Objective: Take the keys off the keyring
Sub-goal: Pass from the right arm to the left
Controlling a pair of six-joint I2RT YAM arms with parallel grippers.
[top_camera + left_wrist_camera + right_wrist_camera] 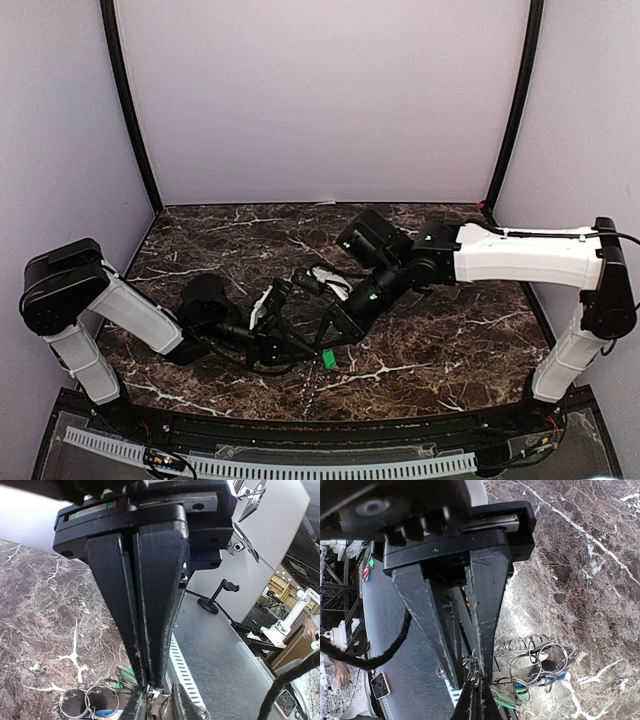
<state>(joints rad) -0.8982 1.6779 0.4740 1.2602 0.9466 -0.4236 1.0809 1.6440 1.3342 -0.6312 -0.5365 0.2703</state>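
Over the dark marble table [450, 340], the two grippers meet tip to tip. The keyring [540, 661] is a bunch of thin silver wire rings around a dark flat piece. My right gripper [476, 671] is shut on one of its wire loops. My left gripper [146, 684] pinches the same clump of loops from the opposite side, its jaws almost together. A green key [512, 701] and a blue key [557, 677] dangle from the rings. In the top view only the green key [328, 358] shows, below the left gripper [312, 345] and the right gripper [332, 330].
A white slotted cable strip [270, 465] runs along the near edge, in front of both arm bases. Black frame posts [130, 110] and lilac walls close in the back and sides. A grey metal bench top [225, 645] lies beyond the table's near edge.
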